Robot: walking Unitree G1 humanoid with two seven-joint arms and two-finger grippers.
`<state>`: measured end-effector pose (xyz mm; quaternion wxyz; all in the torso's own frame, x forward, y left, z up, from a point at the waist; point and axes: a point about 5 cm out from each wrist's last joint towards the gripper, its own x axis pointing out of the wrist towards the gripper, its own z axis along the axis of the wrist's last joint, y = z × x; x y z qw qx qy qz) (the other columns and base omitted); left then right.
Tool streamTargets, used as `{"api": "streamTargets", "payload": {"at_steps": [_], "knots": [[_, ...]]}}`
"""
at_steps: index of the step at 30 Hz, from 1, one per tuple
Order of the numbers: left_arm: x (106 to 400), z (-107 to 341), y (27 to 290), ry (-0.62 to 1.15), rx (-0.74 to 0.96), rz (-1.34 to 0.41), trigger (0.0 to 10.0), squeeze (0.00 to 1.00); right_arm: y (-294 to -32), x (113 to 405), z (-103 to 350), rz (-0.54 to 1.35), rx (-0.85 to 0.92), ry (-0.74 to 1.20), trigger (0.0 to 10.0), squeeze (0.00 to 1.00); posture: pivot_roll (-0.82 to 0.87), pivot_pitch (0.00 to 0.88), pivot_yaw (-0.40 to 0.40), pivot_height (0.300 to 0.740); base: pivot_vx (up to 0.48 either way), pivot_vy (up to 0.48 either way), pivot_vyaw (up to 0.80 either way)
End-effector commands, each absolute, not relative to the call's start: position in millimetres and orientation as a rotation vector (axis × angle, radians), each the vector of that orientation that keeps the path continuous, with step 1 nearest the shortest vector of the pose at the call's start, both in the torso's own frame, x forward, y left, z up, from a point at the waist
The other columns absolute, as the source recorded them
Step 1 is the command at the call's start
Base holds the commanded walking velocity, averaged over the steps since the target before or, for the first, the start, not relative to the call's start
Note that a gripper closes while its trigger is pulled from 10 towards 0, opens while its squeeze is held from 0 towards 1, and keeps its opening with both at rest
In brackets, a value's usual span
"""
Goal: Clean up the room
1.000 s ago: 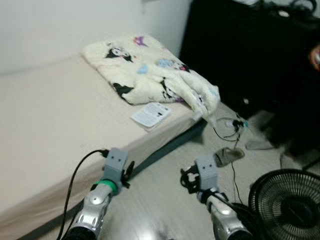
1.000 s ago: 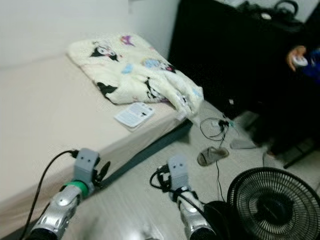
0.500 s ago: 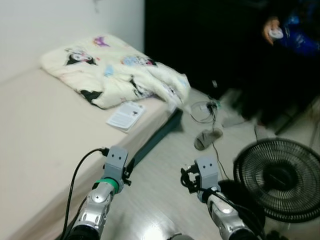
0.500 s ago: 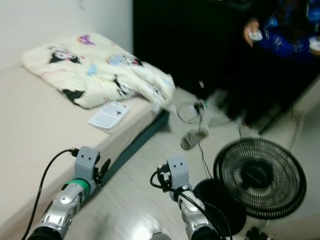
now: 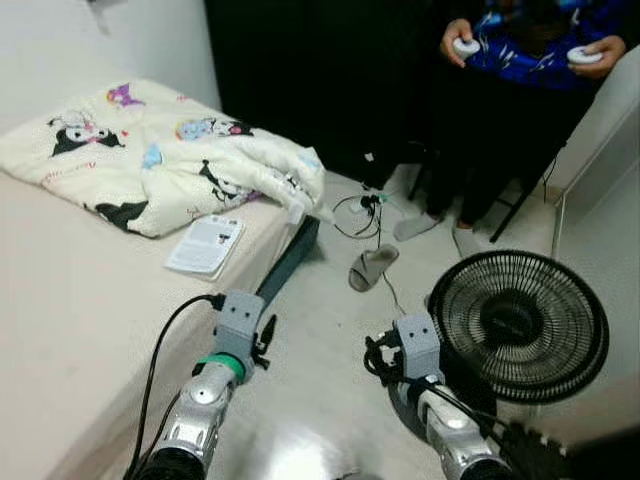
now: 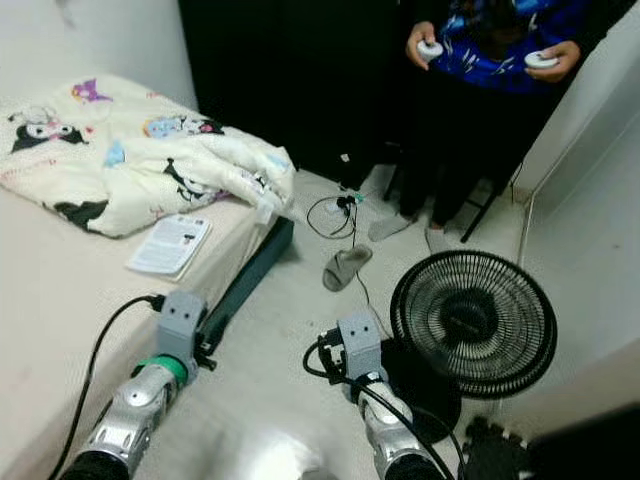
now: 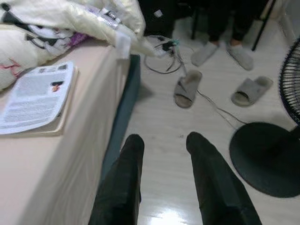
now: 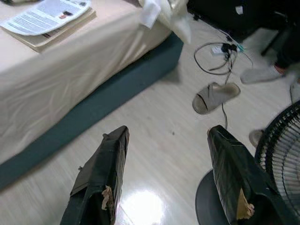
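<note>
I am counting two slippers (image 7: 188, 87) (image 7: 251, 90), one fan (image 5: 518, 325), one booklet (image 5: 205, 244); left gripper (image 7: 161, 143) and right gripper (image 8: 165, 136) are hovering wide apart, empty.

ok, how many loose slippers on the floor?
2. One slipper lies on the floor past the bed corner, beside the cable. A second slipper lies near the fan's edge. The person's feet wear similar ones; more may be hidden.

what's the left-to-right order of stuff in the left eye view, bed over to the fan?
Blanket → booklet → slipper → fan
</note>
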<state>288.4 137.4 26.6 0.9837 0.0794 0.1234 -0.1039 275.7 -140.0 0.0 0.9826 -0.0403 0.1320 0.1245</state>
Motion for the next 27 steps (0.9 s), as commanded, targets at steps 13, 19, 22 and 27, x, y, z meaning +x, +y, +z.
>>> {"api": "streamTargets", "payload": {"at_steps": [13, 19, 22, 27], "knots": [[285.9, 22.0, 140.0, 0.267, 0.170, -0.187, 10.0, 0.00, -138.9, 274.9, 0.3, 0.261, -0.073, 0.257, 10.0, 0.00, -0.04, 0.000, 0.027, 0.720, 0.466, 0.000, 0.00], [284.9, 21.1, 140.5, 0.267, 0.168, -0.176, 10.0, 0.00, -137.3, 275.5, 1.0, 0.268, -0.073, 0.252, 10.0, 0.00, -0.03, 0.000, 0.018, 0.720, 0.370, 0.000, 0.00], [284.2, 20.5, 141.0, 0.268, 0.166, -0.170, 10.0, 0.00, -136.2, 276.8, 2.1, 0.272, -0.072, 0.249, 10.0, 0.00, -0.03, 0.000, 0.014, 0.720, 0.358, 0.000, 0.00], [282.8, 19.2, 142.0, 0.273, 0.175, -0.172, 10.0, 0.00, -135.2, 277.8, 2.9, 0.275, -0.073, 0.247, 10.0, 0.00, -0.03, 0.000, 0.014, 0.720, 0.273, 0.000, 0.00]]}}
